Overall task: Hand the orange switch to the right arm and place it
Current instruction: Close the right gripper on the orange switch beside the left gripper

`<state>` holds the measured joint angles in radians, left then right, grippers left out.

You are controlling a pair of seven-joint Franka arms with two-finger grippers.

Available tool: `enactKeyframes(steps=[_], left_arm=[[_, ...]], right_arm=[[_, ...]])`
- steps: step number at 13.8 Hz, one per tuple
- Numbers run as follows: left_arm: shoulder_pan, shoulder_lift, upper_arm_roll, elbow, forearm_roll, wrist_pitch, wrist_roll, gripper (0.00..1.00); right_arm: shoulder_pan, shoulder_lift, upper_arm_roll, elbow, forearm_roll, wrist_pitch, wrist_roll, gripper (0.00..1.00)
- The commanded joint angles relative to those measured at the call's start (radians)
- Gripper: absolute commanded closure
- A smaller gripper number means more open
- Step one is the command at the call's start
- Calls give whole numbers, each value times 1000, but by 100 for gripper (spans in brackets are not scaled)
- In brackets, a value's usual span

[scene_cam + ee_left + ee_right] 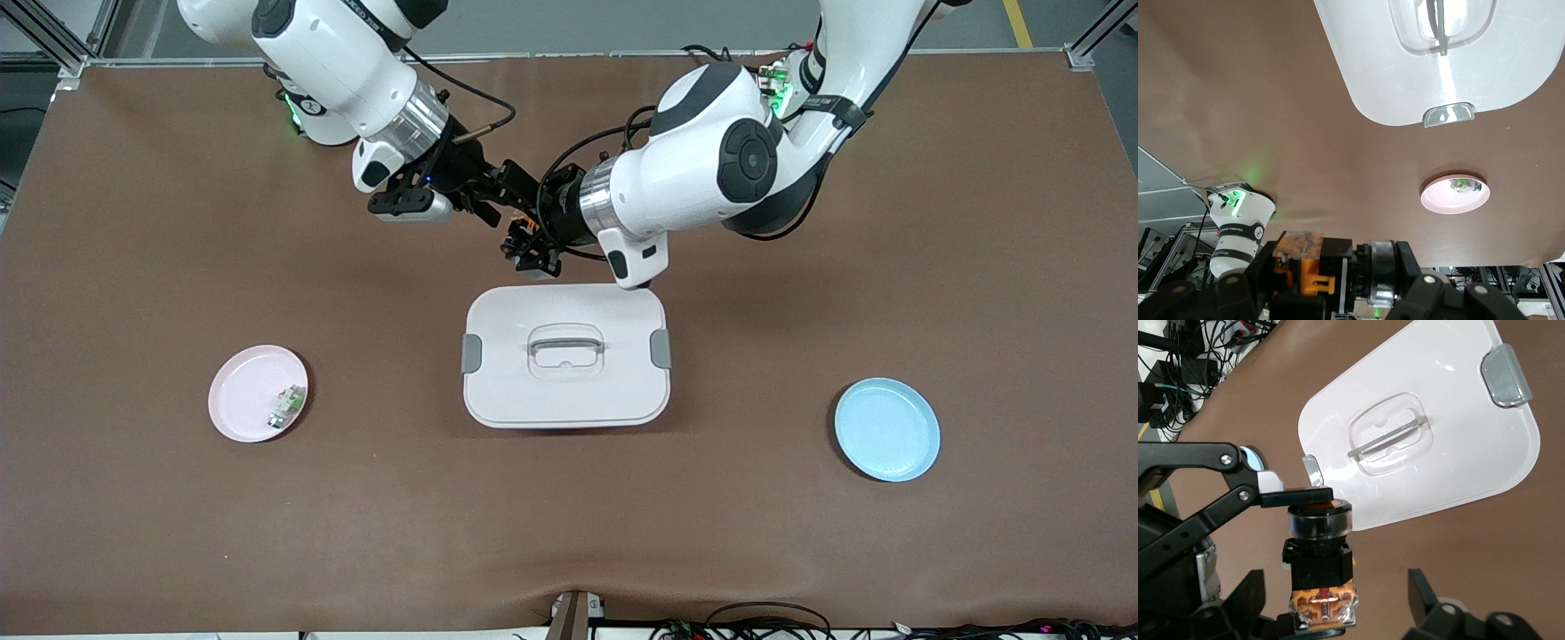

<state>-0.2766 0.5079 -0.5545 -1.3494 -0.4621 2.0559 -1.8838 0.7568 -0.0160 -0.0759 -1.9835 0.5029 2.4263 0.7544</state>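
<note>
Both arms meet in the air high over the table beside the white lidded box point(566, 356), the left gripper point(531, 244) clamped on the orange switch point(1320, 563) and the right gripper point(491, 200) spread wide around it, not touching. The switch is a stubby black cylinder with orange-white bits at one end. Toward the right arm's end from the box, the pink plate point(242, 402) holds a small white-and-green part point(285, 406).
</note>
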Motion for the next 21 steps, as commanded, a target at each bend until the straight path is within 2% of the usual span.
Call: enactKeyframes(steps=[1,2,3,5,16,17,18,19,20,21], left_arm=[[-10,14,5,24,-9,7,0,85],[-10,14,5,24,-9,6,0,85],[-10,14,5,24,-9,7,0,85],[-10,14,5,24,-7,6,2,85],[-10,14,7,22,-4,7,3,70],[-9,14,5,22,-4,6,3,61],[-10,14,7,22,-4,7,2,34],[-10,12,7,22,-4,6,2,15],[-10,12,7,22,-4,6,-4,0],[-10,12,7,22,-3,6,-4,0]], right_arm=[[16,-5,-5,-6,-14,8,25,47],[16,-5,-5,-5,-8,8,25,76],[16,-5,-5,-5,-3,8,35,100],[18,-5,-5,-3,-4,8,68,100],[19,5,-5,-1,-4,13,66,100],[19,8,-5,-1,-4,11,66,100],[19,11,-5,-1,-4,11,66,100],[19,11,-5,-1,-4,13,66,100],[19,11,-5,-1,-4,11,65,100],[19,11,-5,2,-4,10,65,100]])
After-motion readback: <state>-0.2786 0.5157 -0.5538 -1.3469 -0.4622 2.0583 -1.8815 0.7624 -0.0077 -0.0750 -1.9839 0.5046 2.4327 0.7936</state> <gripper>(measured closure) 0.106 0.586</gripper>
